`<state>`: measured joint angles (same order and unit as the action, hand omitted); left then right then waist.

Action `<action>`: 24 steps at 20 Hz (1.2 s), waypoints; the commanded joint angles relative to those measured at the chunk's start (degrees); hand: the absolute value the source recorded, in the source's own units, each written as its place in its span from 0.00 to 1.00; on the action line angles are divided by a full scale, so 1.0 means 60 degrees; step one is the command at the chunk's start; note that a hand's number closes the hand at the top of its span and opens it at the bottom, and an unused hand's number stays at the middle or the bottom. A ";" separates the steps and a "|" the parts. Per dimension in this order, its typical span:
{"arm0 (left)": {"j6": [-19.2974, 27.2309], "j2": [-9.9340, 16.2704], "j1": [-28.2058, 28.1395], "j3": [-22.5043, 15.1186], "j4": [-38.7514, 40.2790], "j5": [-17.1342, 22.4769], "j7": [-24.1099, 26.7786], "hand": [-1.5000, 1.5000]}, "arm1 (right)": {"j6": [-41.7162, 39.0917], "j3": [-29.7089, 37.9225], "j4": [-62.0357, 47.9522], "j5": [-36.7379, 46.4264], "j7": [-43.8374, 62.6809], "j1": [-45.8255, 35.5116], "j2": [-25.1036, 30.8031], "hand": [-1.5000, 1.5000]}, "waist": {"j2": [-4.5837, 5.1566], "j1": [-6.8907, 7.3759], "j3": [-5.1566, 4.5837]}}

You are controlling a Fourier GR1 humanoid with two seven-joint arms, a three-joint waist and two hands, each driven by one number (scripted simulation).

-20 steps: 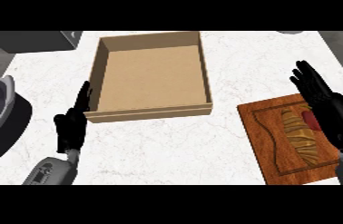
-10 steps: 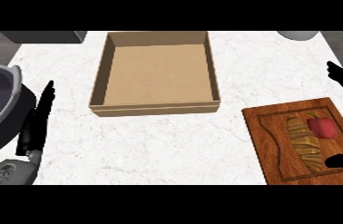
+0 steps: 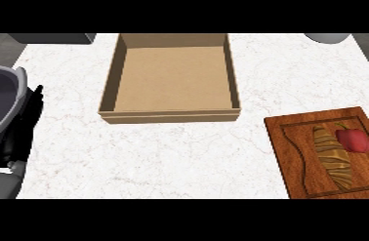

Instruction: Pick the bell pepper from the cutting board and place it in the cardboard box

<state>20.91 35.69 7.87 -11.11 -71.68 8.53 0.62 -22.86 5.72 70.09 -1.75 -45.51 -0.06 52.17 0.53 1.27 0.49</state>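
A red bell pepper (image 3: 354,139) lies on the wooden cutting board (image 3: 302,157) at the lower right, close to the view's right edge. The open cardboard box (image 3: 172,79) stands in the upper middle of the white counter, with nothing inside. My left hand (image 3: 27,119) shows at the far left edge, fingers straight and pointing up, well away from both the box and the board. The right hand is out of the picture.
The grey rim (image 3: 13,89) of a dark pot curves along the left edge beside my left hand. A grey block (image 3: 54,38) sits at the top left and a pale round object (image 3: 329,37) at the top right. Bare white counter lies between box and board.
The right hand has left the view at the right, uncovering the pepper. The left hand has slid further left toward the edge. The whole scene has shifted in the view.
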 commanded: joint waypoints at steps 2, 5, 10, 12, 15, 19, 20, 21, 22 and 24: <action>-0.0227 -0.0033 0.0279 -0.0093 0.0139 -0.0118 -0.0190 0.50 | 0.0580 -0.0118 -0.1831 0.1825 -0.2581 -0.0789 0.0781 0.00 | 0.0039 0.0121 -0.0023; -0.0151 -0.0002 0.0245 0.0015 0.0040 -0.0141 -0.0082 0.50 | 0.1156 -0.0745 -0.1868 0.3123 -0.2253 -0.1044 0.1815 0.00 | 0.0052 0.0269 -0.0038; -0.0112 -0.0178 0.0303 0.0007 0.0092 -0.0299 -0.0213 0.50 | 0.1237 -0.2038 -0.2490 0.4704 -0.1862 -0.2322 0.1976 0.00 | 0.0032 0.0317 -0.0059; -0.0463 -0.0092 0.0443 0.0142 0.0361 -0.0195 -0.0138 0.50 | 0.1483 -0.2478 -0.2645 0.5409 -0.1726 -0.2505 0.1968 0.00 | 0.0020 0.0191 -0.0069; -0.0306 0.0054 -0.0054 0.0101 -0.0335 -0.0362 -0.0292 0.50 | 0.1072 -0.3171 -0.2557 0.6297 -0.0793 -0.3233 0.1942 0.00 | -0.0025 0.0294 -0.0073; -0.0287 -0.0096 0.0031 0.0457 0.0022 -0.0526 -0.0230 0.50 | 0.1069 -0.3751 -0.2955 0.7219 -0.0320 -0.3903 0.0725 0.00 | -0.0045 0.0040 -0.0076; -0.0058 -0.0309 -0.0491 0.0333 -0.0470 -0.0730 -0.0269 0.50 | 0.0894 -0.3524 -0.2886 0.7200 -0.0485 -0.3685 0.0945 0.00 | -0.0079 -0.0050 -0.0078; -0.0117 -0.0259 -0.0150 0.0312 -0.0672 -0.0654 -0.0713 0.50 | 0.0779 -0.3846 -0.3468 0.7643 -0.0071 -0.4465 0.0584 0.00 | -0.0047 0.0087 -0.0072; -0.0407 -0.0350 0.0041 0.0387 -0.0351 -0.0584 -0.0589 0.50 | 0.1093 -0.3797 -0.3884 0.7972 -0.0166 -0.4814 0.0445 0.00 | -0.0038 0.0041 -0.0074; -0.0402 -0.0454 -0.0299 0.0652 -0.0174 -0.0848 -0.0227 0.50 | 0.0826 -0.3545 -0.2912 0.7949 0.0096 -0.4167 0.0416 0.00 | -0.0087 -0.0153 -0.0083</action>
<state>19.37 33.82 7.38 -8.83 -73.09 4.59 -1.72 -16.62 -15.77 52.06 42.56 -45.50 -24.51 55.92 0.21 1.30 0.03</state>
